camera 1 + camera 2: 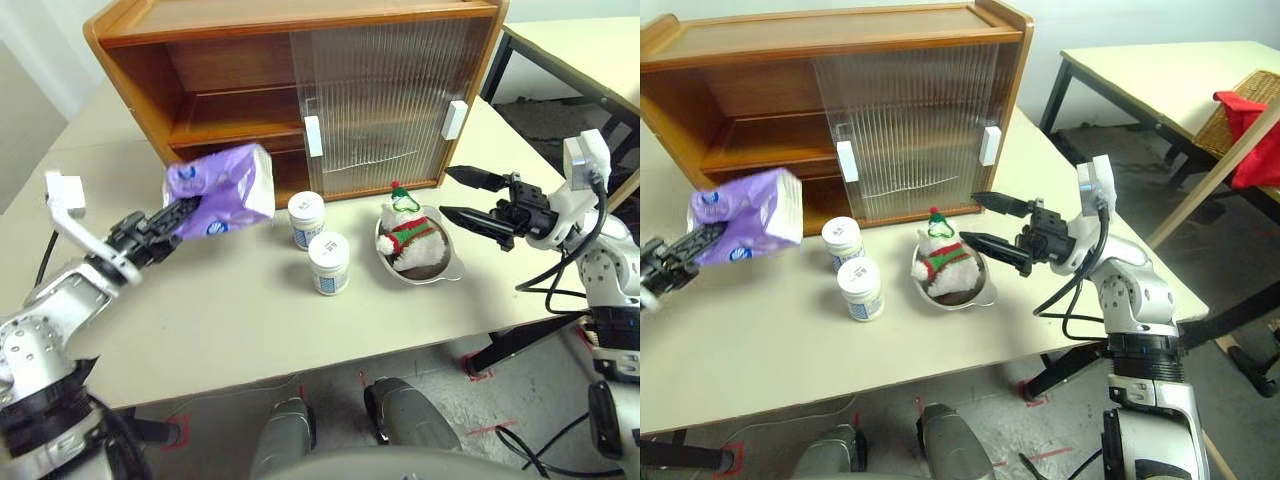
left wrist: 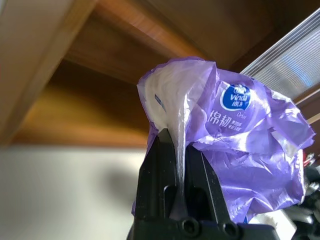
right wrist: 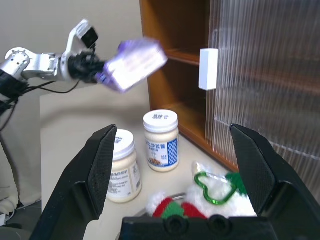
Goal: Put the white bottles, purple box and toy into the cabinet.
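The cabinet [image 1: 200, 60] is smooth orange-brown wood with ribbed translucent plastic doors [image 1: 385, 100]. The purple box [image 2: 250, 145] wears crinkled glossy film. The white bottles [image 1: 328, 262] are smooth plastic; the fluffy plush toy [image 1: 410, 240] lies in a shiny metal bowl [image 1: 445, 268].

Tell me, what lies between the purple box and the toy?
The two white bottles stand between the purple box and the toy, seen in the left eye view.

You have a shiny oval metal bowl [image 1: 447, 262] near the cabinet on the beige table; off its right end, a second table [image 1: 1160, 75] carries a wicker basket [image 1: 1240, 110] with red cloth [image 1: 1250, 120].
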`<state>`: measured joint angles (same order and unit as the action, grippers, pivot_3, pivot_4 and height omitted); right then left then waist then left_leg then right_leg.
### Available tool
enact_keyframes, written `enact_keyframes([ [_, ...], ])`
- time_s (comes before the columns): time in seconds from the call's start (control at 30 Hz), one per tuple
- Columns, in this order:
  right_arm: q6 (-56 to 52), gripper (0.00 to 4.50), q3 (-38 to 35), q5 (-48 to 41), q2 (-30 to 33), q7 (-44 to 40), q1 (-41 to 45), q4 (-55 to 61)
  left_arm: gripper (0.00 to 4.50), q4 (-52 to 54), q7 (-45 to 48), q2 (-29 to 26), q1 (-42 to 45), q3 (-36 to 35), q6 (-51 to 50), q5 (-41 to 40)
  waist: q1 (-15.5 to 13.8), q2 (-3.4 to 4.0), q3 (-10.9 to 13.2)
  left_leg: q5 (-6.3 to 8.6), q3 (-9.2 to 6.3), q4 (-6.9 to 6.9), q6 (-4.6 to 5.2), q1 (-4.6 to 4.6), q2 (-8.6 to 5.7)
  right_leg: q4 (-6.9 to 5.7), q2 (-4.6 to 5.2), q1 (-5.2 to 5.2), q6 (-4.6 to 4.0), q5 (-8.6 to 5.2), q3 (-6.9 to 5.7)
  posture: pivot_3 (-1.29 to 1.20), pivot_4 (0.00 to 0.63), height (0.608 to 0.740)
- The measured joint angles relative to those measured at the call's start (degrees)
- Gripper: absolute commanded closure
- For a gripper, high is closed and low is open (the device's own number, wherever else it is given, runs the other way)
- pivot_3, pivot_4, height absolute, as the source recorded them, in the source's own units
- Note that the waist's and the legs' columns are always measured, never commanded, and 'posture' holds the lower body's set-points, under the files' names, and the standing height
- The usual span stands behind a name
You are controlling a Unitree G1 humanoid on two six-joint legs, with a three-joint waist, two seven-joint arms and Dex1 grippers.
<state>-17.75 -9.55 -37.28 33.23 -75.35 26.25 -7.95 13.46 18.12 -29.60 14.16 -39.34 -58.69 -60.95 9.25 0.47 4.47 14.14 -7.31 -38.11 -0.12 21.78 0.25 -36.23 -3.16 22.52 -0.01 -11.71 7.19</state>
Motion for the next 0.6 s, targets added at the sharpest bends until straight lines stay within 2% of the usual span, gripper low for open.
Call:
enact_keyframes([
  [0.27, 0.3, 0.0, 0.1, -0.4, -1.6, -0.5, 0.0, 0.6, 4.49, 0.1, -13.4, 6.3, 11.0, 5.9, 8.9, 6.3, -0.4, -0.14, 0.0, 0.0, 0.4, -0.24, 0.01, 0.0, -0.17, 0.0, -0.07, -0.1, 0.06, 0.01, -0.05, -0.21, 0.061, 0.74],
  [0.6, 0.7, 0.0, 0.0, -0.4, -3.1, 1.3, -0.8, 1.3, 4.49, -5.0, -17.9, 11.0, 16.2, 9.7, 17.2, 12.2, -0.5, -0.33, 0.0, -0.01, 0.41, -0.46, 0.03, -0.01, -0.2, 0.01, -0.08, -0.24, 0.2, 0.08, -0.05, -0.23, 0.062, 0.74],
])
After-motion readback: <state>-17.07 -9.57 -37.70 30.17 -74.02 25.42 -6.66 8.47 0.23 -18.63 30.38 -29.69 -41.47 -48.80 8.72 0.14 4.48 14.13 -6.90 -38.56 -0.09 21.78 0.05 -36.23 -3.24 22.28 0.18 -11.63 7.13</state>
